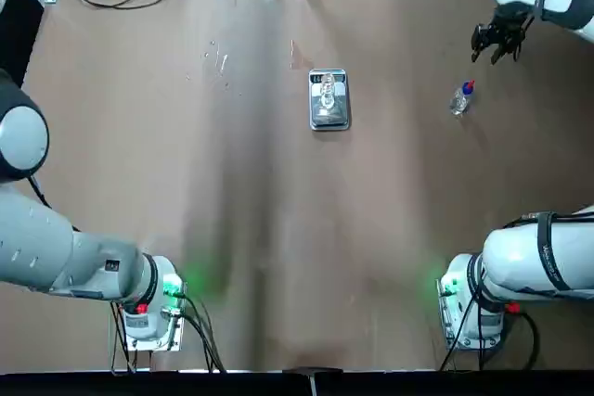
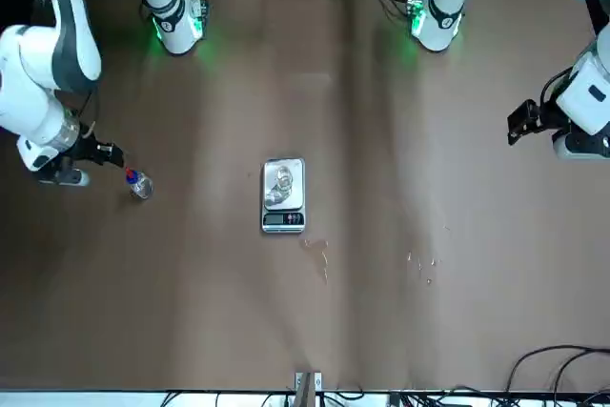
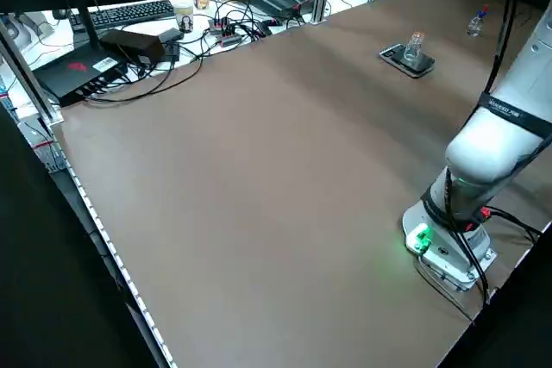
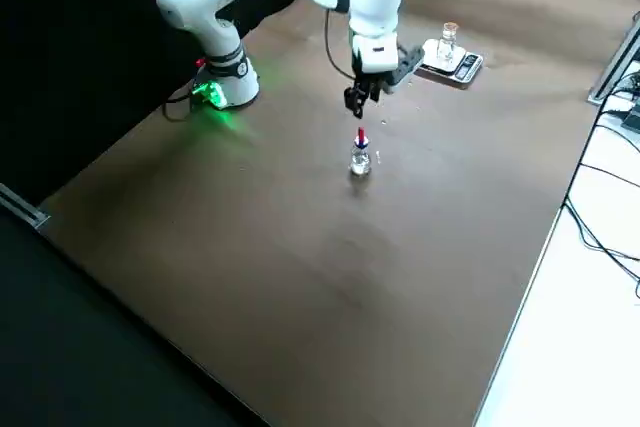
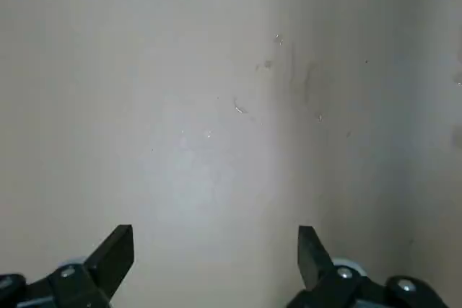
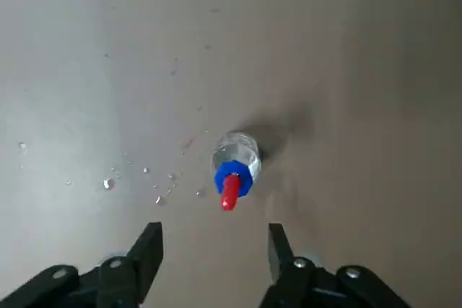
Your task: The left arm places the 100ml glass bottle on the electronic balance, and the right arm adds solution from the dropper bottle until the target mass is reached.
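- 100ml glass bottle: upright on the pan of the electronic balance, mid-table toward the far edge.
- Dropper bottle: standing on bare table, well to the right of the balance; droplets lie beside it.
- Right gripper: fingers apart, empty, hovering just beyond the dropper bottle.
- Left gripper: fingers apart, empty, over bare table at the far left.
- Risks, as I judge them: an off-centre grasp could tip the small dropper bottle; a careless approach could knock the glass bottle off the pan; overshooting drops would exceed the target mass.
- Writing: balance display too small to read; no labels legible.
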Motion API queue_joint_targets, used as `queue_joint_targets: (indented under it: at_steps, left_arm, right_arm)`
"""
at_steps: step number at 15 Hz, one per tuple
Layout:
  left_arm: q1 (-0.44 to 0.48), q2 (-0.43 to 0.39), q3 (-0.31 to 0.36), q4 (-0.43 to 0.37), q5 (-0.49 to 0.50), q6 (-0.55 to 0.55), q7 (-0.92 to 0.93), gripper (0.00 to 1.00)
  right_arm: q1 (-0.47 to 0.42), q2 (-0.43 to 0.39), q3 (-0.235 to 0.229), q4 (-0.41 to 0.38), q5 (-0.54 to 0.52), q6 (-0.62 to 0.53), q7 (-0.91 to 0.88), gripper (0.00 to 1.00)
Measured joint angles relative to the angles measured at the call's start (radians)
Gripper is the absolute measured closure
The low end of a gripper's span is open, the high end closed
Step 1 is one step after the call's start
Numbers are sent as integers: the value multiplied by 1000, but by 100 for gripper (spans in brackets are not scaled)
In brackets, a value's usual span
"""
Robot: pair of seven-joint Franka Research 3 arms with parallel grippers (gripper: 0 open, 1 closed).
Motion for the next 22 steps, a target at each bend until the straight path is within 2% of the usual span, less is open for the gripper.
queue_joint_targets:
  at_steps: [4,8,11,14,22]
  left_arm:
    - [-6,2,-1,-18,-2,-1,5,0]
    - [-22,11,-10,-24,-3,-1,2,0]
    - [-20,12,-12,-25,-3,-1,3,0]
    - [-12,13,-10,-26,-3,-1,15,0]
    - [-23,48,-13,-25,-3,6,15,0]
  right_arm:
    - [-5,41,0,-71,0,120,0,40]
    - [-5,88,1,-84,0,189,-1,41]
    - [-5,110,1,-92,0,212,-3,41]
    - [-5,116,0,-93,0,216,-3,47]
    - [-10,116,0,-92,0,214,-3,52]
